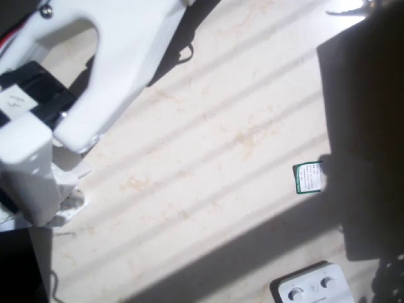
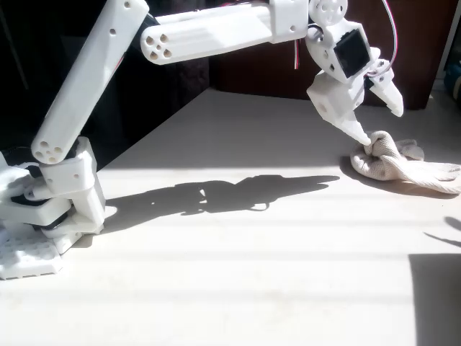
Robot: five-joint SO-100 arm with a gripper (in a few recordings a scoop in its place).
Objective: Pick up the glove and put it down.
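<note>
The white arm (image 2: 94, 115) reaches out from its base at the left edge of the desk (image 2: 238, 288) in the fixed view, stretched over to the far right — and there the gripper (image 2: 382, 122) is down at the glove (image 2: 400, 164). The cream glove lies bunched up near the far right edge of the desk, its fingers trailing off to the right. One finger (image 2: 353, 124) of the gripper has its tip pressed into the top of the bunched fabric, while the other finger (image 2: 387, 94) stands splayed out and lifted clear — the jaws are apart, nothing clamped between them. Sunlight falls in stripes across the pale desk, and the arm's shadow (image 2: 223, 194) stretches over the middle of it. From overhead, the arm's white body (image 1: 95, 69) crowds the upper left corner, with part of its white base (image 1: 68, 205) peeking out under it by the left edge. A small green-and-white label card (image 1: 308, 177) lies toward the right side, at the rim of a dark shadow, and a white box with round knobs (image 1: 310, 288) sits at the bottom edge.
</note>
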